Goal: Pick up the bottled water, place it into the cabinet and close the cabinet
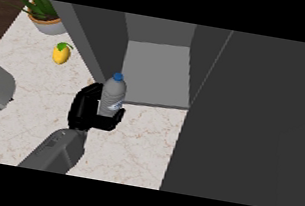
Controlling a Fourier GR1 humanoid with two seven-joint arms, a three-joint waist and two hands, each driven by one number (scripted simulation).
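Left hand (88, 110) curled round bottled water (112, 97) | cabinet (157, 70) open | I'd keep bottle upright, clear the door edge.

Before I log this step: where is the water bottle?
In the head view the water bottle stands upright left of centre, held by the left hand, just in front of the open cabinet.

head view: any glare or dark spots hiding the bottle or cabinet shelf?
Head view: no glare; bottled water shows clearly in the left hand; cabinet shelf evenly lit; open door is a flat dark slab covering the right side.
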